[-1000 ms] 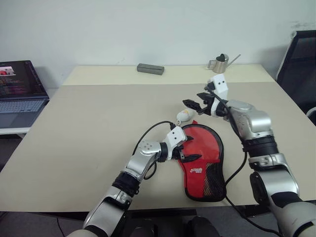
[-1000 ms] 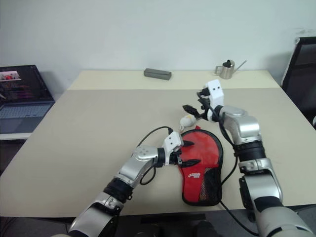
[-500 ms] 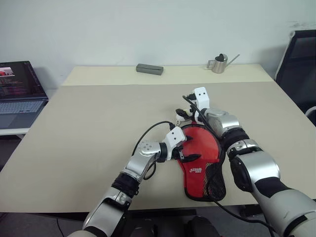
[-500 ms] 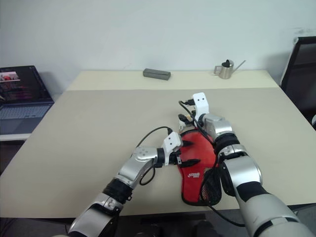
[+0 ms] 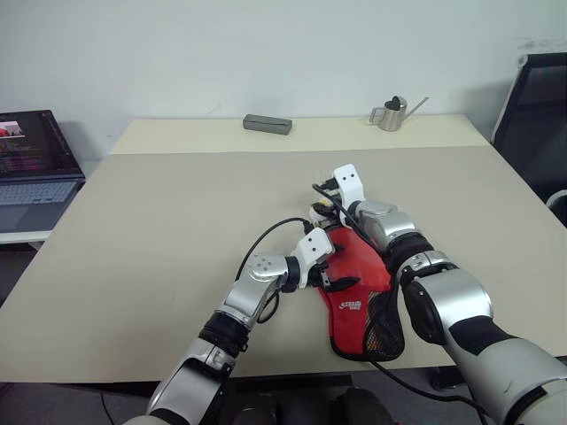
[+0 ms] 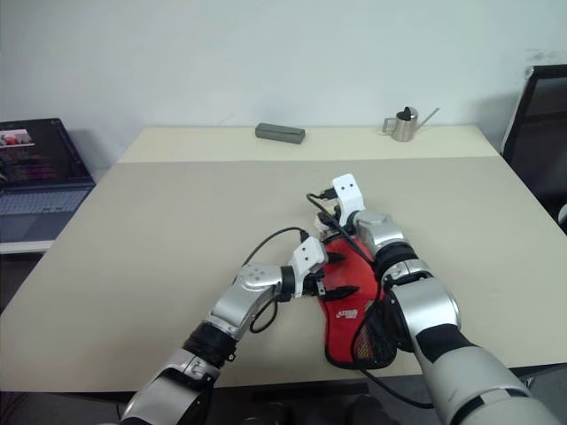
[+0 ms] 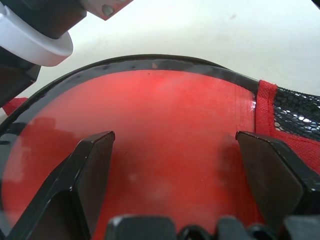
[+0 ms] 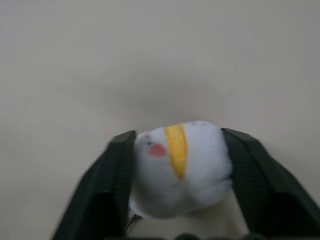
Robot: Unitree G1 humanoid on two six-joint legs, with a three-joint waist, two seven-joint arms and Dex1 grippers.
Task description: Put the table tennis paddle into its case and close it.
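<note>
The case (image 5: 359, 292) lies flat near the table's front edge, red face up with a white logo and a black mesh pocket toward me. The table tennis paddle is hidden. My left gripper (image 5: 337, 270) hovers open over the case's round end, its fingers (image 7: 95, 165) spread above the red fabric (image 7: 165, 100) inside the black trim. At the far tip of the case my right gripper (image 5: 321, 212) is shut on the white-yellow zipper charm (image 8: 180, 167), which is squeezed between both pads (image 8: 120, 165).
A grey rectangular box (image 5: 268, 124) and a small metal watering can (image 5: 390, 113) stand at the table's back edge. An open laptop (image 5: 35, 168) sits off to the left and a black chair (image 5: 536, 106) to the right. A black cable (image 5: 266, 237) loops beside my left wrist.
My right gripper came down and leftward from above the table to the case's tip and closed on the zipper charm. The left arm and the case stayed put.
</note>
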